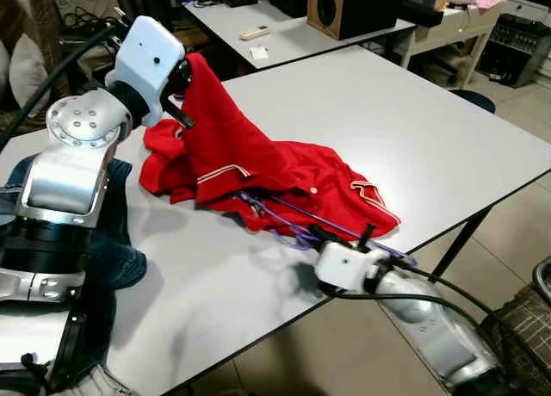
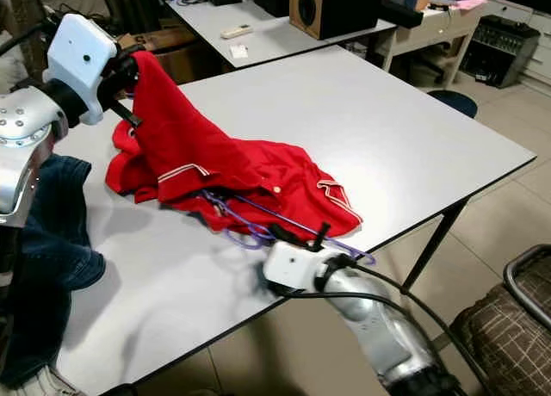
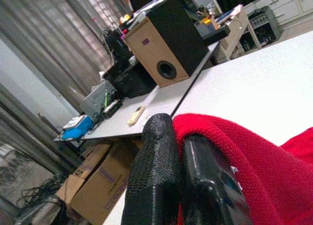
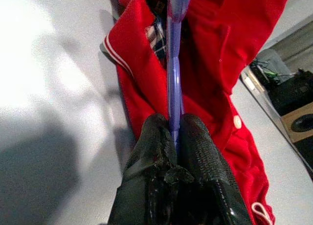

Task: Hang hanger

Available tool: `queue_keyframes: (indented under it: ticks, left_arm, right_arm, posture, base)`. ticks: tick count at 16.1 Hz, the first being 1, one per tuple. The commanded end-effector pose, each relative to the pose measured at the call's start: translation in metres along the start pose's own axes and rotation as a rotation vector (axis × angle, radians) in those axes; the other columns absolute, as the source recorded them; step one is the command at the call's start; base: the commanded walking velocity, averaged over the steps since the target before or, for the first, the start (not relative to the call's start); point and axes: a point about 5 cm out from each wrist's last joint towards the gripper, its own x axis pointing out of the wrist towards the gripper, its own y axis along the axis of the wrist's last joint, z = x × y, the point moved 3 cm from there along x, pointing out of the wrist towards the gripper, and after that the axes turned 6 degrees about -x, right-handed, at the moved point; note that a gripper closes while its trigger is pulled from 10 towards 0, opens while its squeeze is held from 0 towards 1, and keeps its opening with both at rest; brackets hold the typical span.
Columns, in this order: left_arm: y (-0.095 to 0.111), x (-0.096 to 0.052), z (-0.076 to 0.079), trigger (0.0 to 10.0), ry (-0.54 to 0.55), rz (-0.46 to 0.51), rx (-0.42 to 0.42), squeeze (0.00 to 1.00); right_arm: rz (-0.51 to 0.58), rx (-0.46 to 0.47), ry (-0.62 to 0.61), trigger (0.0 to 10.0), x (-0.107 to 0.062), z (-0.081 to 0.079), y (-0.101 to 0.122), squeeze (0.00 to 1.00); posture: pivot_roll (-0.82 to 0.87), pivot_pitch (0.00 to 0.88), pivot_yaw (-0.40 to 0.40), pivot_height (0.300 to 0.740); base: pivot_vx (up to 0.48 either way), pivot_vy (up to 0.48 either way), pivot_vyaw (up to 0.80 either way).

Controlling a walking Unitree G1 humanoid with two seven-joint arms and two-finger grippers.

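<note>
Two clamped grips: right gripper [image 4: 174,132] on hanger [image 4: 174,63], left gripper [image 3: 180,146] on shirt [image 1: 258,168].

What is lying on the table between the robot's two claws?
The red shirt spans it: the left claw lifts one end, the right claw pinches the purple hanger that runs into it. The head views show this best.

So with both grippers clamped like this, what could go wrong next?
The left gripper pinches only a fold of the red shirt, held up off the table; the knit could slip out. The right gripper clamps one thin bar of the purple hanger at the table edge, so it may twist or snag inside the shirt.
</note>
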Motion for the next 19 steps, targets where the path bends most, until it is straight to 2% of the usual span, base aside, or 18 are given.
queue_keyframes:
  ticks: [1, 3, 6, 8, 9, 11, 12, 15, 19]
  left_arm:
    - [0.003, -0.003, -0.002, 0.0, 0.017, 0.009, 0.001, 0.0]
    - [0.0, -0.004, -0.003, 0.0, 0.033, -0.006, 0.01, 0.0]
    - [-0.005, -0.005, -0.006, 0.0, 0.053, -0.024, 0.003, 0.0]
    - [-0.013, -0.005, -0.004, 0.0, 0.047, -0.05, -0.041, 0.0]
    - [-0.018, -0.005, 0.0, 0.0, 0.035, -0.061, -0.057, 0.0]
    - [-0.02, -0.004, 0.005, 0.0, 0.024, -0.064, -0.075, 0.0]
    - [-0.02, -0.004, 0.007, 0.0, 0.018, -0.065, -0.077, 0.0]
    - [-0.019, -0.003, 0.009, 0.0, 0.013, -0.065, -0.077, 0.0]
    - [-0.017, -0.005, 0.009, 0.0, 0.01, -0.064, -0.076, 0.0]
  right_arm:
    - [0.021, -0.022, -0.05, 10.0, 0.004, 0.003, 0.004, 0.0]
    - [0.07, -0.053, -0.17, 10.0, -0.004, 0.013, 0.017, 0.0]
    - [0.094, -0.055, -0.22, 10.0, -0.021, 0.007, 0.017, 0.0]
    - [0.104, -0.05, -0.248, 10.0, -0.031, 0.0, 0.016, 0.0]
    - [0.081, -0.017, -0.272, 10.0, -0.033, -0.003, 0.012, 0.0]
    - [0.053, 0.043, -0.299, 10.0, -0.03, -0.006, 0.004, 0.0]
    - [0.07, 0.054, -0.28, 10.0, -0.022, -0.008, 0.005, 0.0]
    - [0.094, 0.042, -0.227, 10.0, -0.008, -0.009, 0.007, 0.0]
    - [0.057, 0.065, -0.064, 10.0, 0.011, -0.027, -0.001, 0.0]
  posture:
    - [0.03, 0.011, 0.078, 0.74]
    - [0.04, 0.017, 0.069, 0.74]
    - [0.04, 0.023, 0.073, 0.74]
    - [0.03, 0.029, 0.086, 0.74]
    - [0.02, 0.032, 0.093, 0.74]
    - [0.02, 0.035, 0.101, 0.74]
    - [0.02, 0.036, 0.101, 0.74]
    - [0.03, 0.036, 0.095, 0.74]
    - [0.05, 0.035, 0.092, 0.74]
  base:
    - [0.0, 0.0, 0.0]
    - [0.0, 0.0, 0.0]
    - [0.0, 0.0, 0.0]
    - [0.0, 0.0, 0.0]
    - [0.0, 0.0, 0.0]
    - [0.0, 0.0, 0.0]
    - [0.0, 0.0, 0.0]
    - [0.0, 0.0, 0.0]
    - [0.0, 0.0, 0.0]
